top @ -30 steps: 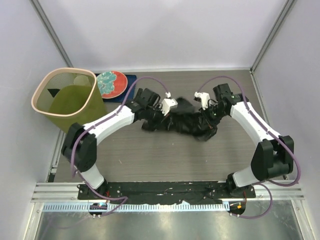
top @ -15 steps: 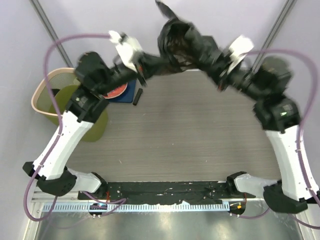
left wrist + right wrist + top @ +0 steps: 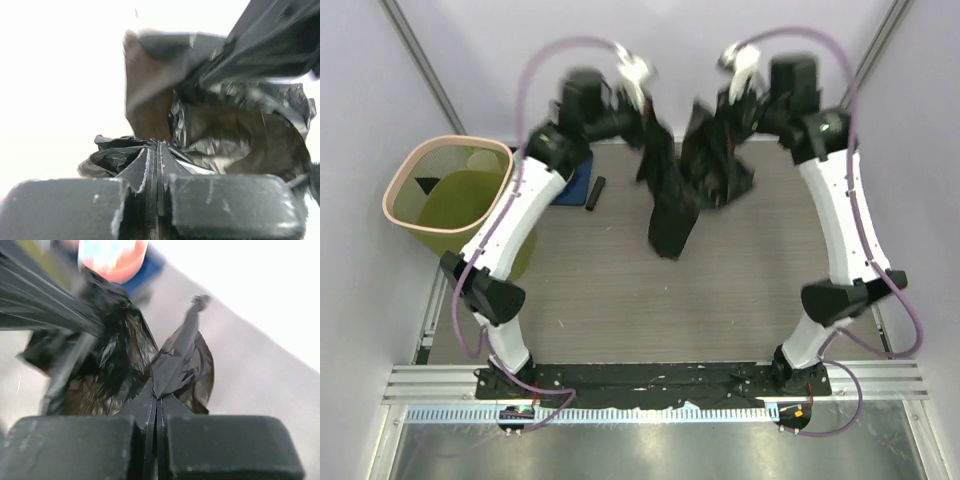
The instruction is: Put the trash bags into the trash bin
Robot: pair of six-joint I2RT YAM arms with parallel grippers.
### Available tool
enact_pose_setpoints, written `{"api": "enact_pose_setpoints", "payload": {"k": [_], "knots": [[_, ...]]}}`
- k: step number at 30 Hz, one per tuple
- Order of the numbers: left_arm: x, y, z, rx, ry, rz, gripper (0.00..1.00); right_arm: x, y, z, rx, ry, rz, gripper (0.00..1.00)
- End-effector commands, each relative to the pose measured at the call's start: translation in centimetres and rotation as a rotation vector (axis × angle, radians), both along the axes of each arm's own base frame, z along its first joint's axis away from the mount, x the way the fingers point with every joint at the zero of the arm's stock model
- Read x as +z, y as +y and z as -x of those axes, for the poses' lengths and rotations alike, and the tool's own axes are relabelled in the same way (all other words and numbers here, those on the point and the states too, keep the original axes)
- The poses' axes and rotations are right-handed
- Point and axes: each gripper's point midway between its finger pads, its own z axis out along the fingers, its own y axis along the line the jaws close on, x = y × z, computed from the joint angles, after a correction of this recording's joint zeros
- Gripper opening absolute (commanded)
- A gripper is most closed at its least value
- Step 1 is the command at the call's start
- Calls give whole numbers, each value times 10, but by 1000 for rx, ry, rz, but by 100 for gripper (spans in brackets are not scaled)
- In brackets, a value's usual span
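Both the left gripper point(image 3: 157, 152) and right gripper point(image 3: 156, 401) clamp trash bags point(image 3: 672, 212).

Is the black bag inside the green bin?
No, the trash bag hangs in the air, pinched by the left gripper and right gripper, well apart from the trash bin.

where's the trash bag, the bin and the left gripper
trash bag point(image 3: 672, 215), overhead view, hanging lower end
bin point(image 3: 448, 141), overhead view, far side of pale rim
left gripper point(image 3: 157, 172), left wrist view, between fingertips pinching the bag

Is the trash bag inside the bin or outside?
Outside: the trash bag hangs from the left gripper and right gripper, apart from the bin.
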Motion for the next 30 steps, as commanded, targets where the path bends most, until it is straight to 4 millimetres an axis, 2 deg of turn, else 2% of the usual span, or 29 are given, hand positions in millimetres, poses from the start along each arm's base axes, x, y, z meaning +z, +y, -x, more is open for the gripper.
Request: {"api": "enact_pose_setpoints", "payload": {"k": [1,2,3,4,5,6,7,8,9,10,11,12,13,15,16,18,19,20,21,22,23,24,25,26,27,28,29,30], "knots": [[339,64,38,88,-727,606,0,276,-22,33,-55,-708,-365,1],[319,63,42,81,-703,582,0,270,-12,34,-8,-689,-373,1],[295,50,42,65,-680,561,0,256,-8,36,11,-655,-376,1],[251,38,31,51,-654,466,0,162,-1,24,-11,-456,-303,1],[150,10,21,14,-473,295,0,120,2,20,-3,-447,-229,1],[81,-1,19,-19,-372,143,0,54,7,21,19,-347,-114,1],[-39,6,39,-125,-156,-128,0,-66,5,30,40,-116,68,1],[-98,8,61,-182,-36,-249,0,-126,-17,39,17,0,216,1],[-148,16,75,-212,89,-323,0,-170,-29,55,30,118,293,1],[-192,35,98,-231,210,-397,0,-211,-40,77,55,243,349,1],[-199,41,104,-215,239,-398,0,-220,-42,92,73,310,330,1],[-178,42,109,-214,196,-344,0,-216,-39,101,99,325,314,1],[-162,37,100,-193,131,-289,0,-194,-32,96,106,286,267,1],[-105,27,89,-175,35,-160,0,-138,-12,89,114,199,123,1],[-35,12,68,-165,-92,-46,0,-70,-1,67,108,46,39,1],[52,13,34,-57,-173,105,0,2,0,29,28,-86,-63,1],[135,12,13,-24,-324,250,0,94,-2,18,1,-290,-150,1],[172,28,-1,42,-321,358,0,121,-17,-8,-60,-350,-184,1],[208,35,-5,39,-414,441,0,180,-22,1,-65,-476,-259,1],[227,42,-4,44,-463,466,0,196,-27,-1,-73,-523,-267,1],[232,47,-2,42,-496,461,0,203,-30,0,-78,-554,-261,1],[234,49,1,20,-554,435,0,202,-32,5,-65,-577,-236,1],[217,46,1,-3,-542,414,0,207,-31,7,-53,-614,-239,1],[225,54,16,-14,-580,421,0,208,-33,14,-52,-638,-247,1],[198,50,12,-30,-569,391,0,188,-37,20,-68,-616,-240,1],[190,51,18,-45,-559,385,0,190,-38,24,-57,-666,-234,1],[184,55,24,-39,-546,377,0,176,-38,25,-54,-648,-217,1],[141,54,21,-34,-432,312,0,138,-40,16,-76,-567,-186,1]]}}
